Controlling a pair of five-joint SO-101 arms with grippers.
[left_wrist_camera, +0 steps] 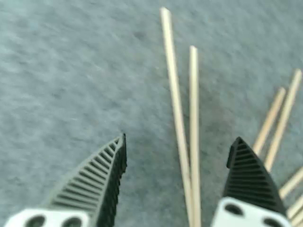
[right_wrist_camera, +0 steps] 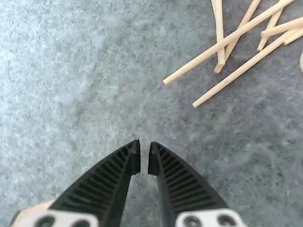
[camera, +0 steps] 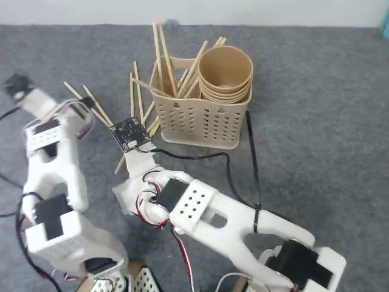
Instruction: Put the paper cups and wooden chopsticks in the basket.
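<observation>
We see a stack of tan paper cups (camera: 226, 73) nested upright inside the beige plastic basket (camera: 203, 125), at its right end in the high view. Their rolled rims form close rings one under another, and the top cup's mouth is round and open. The basket is a rectangular tub with rounded corners, its walls pierced by rows of small slots. Several pale wooden chopsticks (camera: 161, 55) stand in its other end, leaning at different angles and poking well above the rim. More of the same thin, straight, light sticks (camera: 140, 97) lie loose on the grey, felt-like surface (camera: 328, 91) just beside the basket's left wall, some crossing one another.

We find the left hand (left_wrist_camera: 180, 138) spread wide, its black ribbed fingers (left_wrist_camera: 106, 175) on either side of two loose chopsticks (left_wrist_camera: 177, 94) that lie close together and nearly parallel on the surface; it grips nothing. The right hand (right_wrist_camera: 144, 144) is closed to a thin slit with nothing between its ribbed black fingers, and it hangs over bare grey pile near a small heap of crossed chopsticks (right_wrist_camera: 227, 40). A black cable (camera: 250, 146) runs past the basket's right corner.
</observation>
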